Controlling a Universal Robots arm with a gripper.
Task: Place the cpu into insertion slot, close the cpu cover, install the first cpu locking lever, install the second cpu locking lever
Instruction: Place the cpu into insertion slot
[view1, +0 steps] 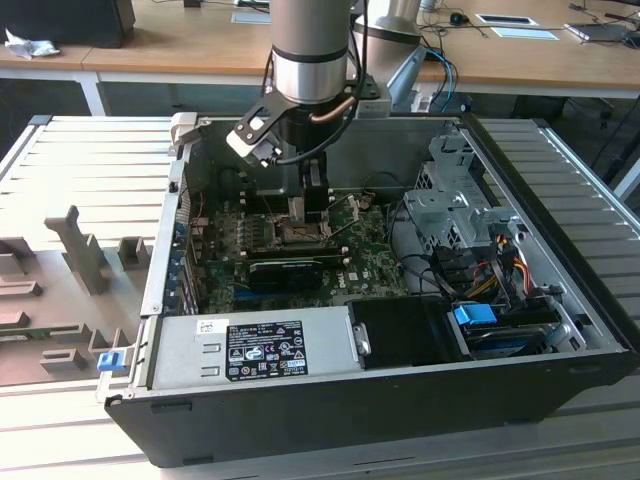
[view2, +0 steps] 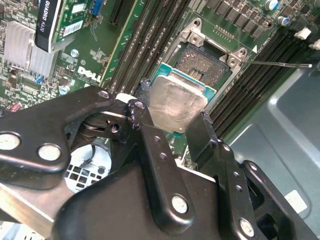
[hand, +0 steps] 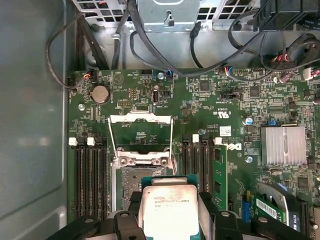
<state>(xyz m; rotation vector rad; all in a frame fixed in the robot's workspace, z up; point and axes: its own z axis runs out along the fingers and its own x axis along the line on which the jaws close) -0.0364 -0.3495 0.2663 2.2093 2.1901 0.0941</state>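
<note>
My gripper (view2: 172, 112) is shut on the cpu (view2: 175, 102), a square chip with a grey metal top, held by two opposite edges between black fingers (view2: 142, 117). In the first wrist view the cpu (hand: 170, 210) sits in the gripper (hand: 170, 217) just over the near edge of the insertion slot (hand: 131, 185), most of which lies open beyond it. The dark slot (view2: 202, 60) has a silver rim. The cpu cover (hand: 140, 117) stands flipped open past the slot. A thin lever rod (view2: 280, 64) sticks out sideways. In the exterior view the gripper (view1: 305, 215) hangs over the slot (view1: 300, 236) inside the open case.
Memory slots (hand: 92, 175) flank the socket on both sides. A long black card (view1: 290, 270) lies just in front of it, and a finned heatsink (hand: 282, 145) sits nearby. Cables (hand: 150, 55), the drive cage (view1: 455, 205) and the power supply (view1: 255, 350) crowd the case.
</note>
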